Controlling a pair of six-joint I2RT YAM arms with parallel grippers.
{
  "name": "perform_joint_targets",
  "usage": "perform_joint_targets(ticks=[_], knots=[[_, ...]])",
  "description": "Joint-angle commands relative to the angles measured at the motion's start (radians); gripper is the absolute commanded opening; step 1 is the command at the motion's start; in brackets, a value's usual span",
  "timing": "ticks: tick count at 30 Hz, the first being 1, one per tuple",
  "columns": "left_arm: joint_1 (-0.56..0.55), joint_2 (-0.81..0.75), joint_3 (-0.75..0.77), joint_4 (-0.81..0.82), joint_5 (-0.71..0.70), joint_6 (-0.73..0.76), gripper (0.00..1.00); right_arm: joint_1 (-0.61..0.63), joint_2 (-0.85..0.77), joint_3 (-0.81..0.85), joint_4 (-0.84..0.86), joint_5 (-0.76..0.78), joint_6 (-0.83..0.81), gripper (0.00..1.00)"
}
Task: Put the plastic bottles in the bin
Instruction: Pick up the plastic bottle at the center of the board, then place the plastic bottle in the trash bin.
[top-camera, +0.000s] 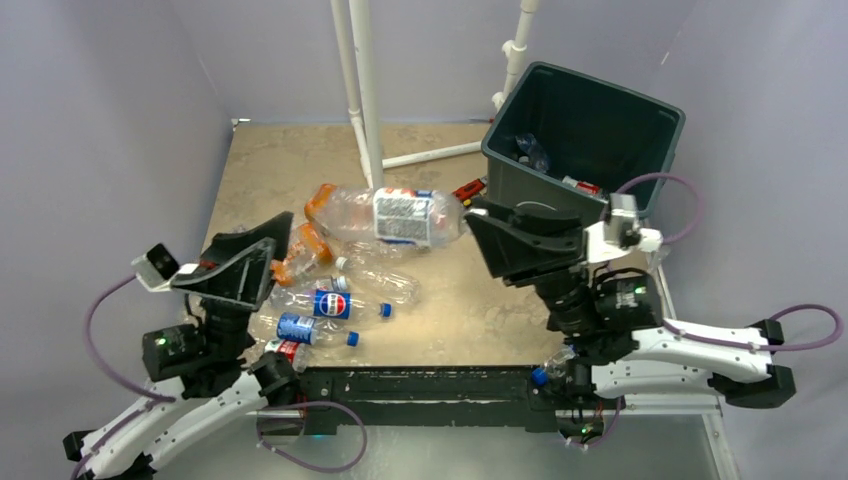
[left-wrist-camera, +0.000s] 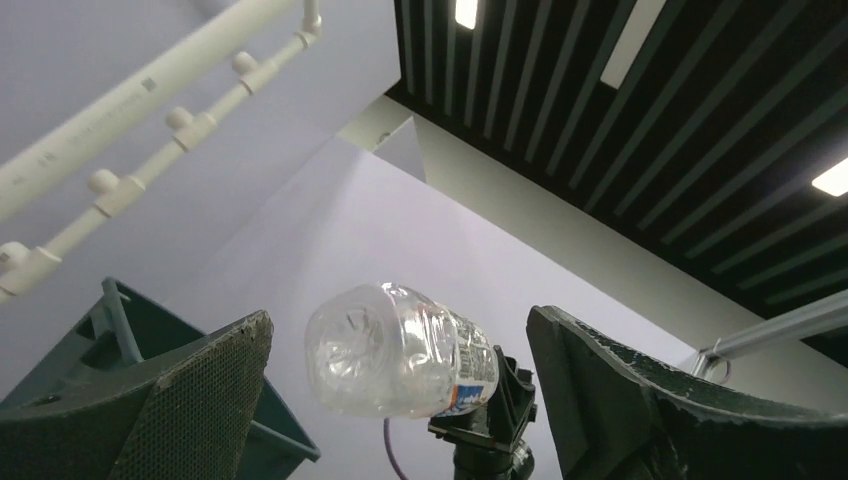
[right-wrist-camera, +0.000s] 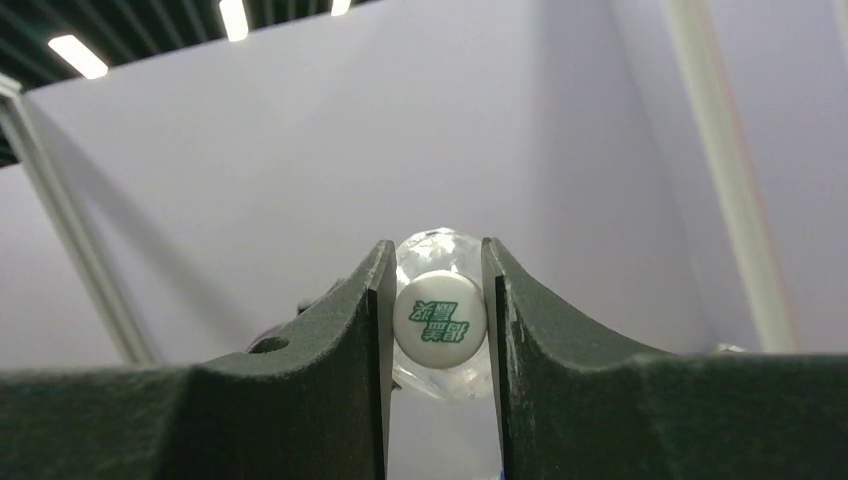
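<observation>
My right gripper (top-camera: 476, 214) is shut on the white cap (right-wrist-camera: 439, 320) of a large clear bottle (top-camera: 398, 215) with a white label, and holds it level above the table, base pointing left. My left gripper (top-camera: 283, 238) is open just left of that base; in its wrist view the bottle (left-wrist-camera: 400, 350) hangs between the spread fingers without touching them. Several more plastic bottles lie on the table: two blue Pepsi ones (top-camera: 335, 305), an orange-labelled one (top-camera: 305, 245) and a clear one (top-camera: 385, 280). The dark bin (top-camera: 520, 165) stands at the back right with bottles inside.
White pipes (top-camera: 365, 90) rise from the table behind the held bottle. A small red tool (top-camera: 468, 190) lies by the bin's front corner. A blue-capped bottle (top-camera: 550, 365) sits against the right arm's base. Walls close in on both sides.
</observation>
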Motion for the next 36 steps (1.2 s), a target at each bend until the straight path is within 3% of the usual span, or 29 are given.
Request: perform_joint_targets(ticks=[1, 6, 11, 13, 16, 20, 22, 24, 26, 31, 36], knots=[[0.001, -0.091, -0.008, -0.19, -0.104, 0.068, 0.99, 0.0, -0.044, 0.119, -0.199, 0.104, -0.115, 0.0], [0.001, -0.126, -0.013, -0.288, -0.139, 0.064, 0.99, 0.0, -0.043, 0.208, -0.285, 0.237, -0.199, 0.0], [0.0, -0.144, -0.007, -0.36, -0.156, 0.063, 0.99, 0.0, -0.051, 0.263, -0.268, 0.464, -0.407, 0.0], [0.0, -0.152, -0.004, -0.383, -0.161, 0.062, 0.98, -0.001, -0.051, 0.26, -0.205, 0.559, -0.521, 0.0], [0.001, -0.16, -0.014, -0.409, -0.166, 0.06, 0.98, -0.001, -0.027, 0.216, 0.047, 0.665, -0.808, 0.0], [0.0, -0.158, -0.052, -0.424, -0.176, 0.041, 0.98, -0.08, 0.109, 0.273, 0.291, 0.73, -1.109, 0.0], [0.001, -0.152, -0.076, -0.406, -0.171, 0.02, 0.98, -0.212, 0.166, 0.358, 0.146, 0.729, -1.03, 0.0], [0.001, -0.137, -0.09, -0.388, -0.153, 0.001, 0.98, -0.368, 0.201, 0.479, -0.236, 0.675, -0.756, 0.0], [0.001, -0.114, -0.097, -0.384, -0.129, -0.015, 0.98, -0.565, 0.247, 0.597, -0.489, 0.603, -0.519, 0.0], [0.001, -0.082, -0.122, -0.377, -0.094, -0.064, 0.97, -0.741, 0.341, 0.675, -0.638, 0.577, -0.377, 0.0], [0.001, -0.072, -0.116, -0.412, -0.085, -0.077, 0.97, -0.845, 0.347, 0.627, -0.824, 0.522, -0.159, 0.0]])
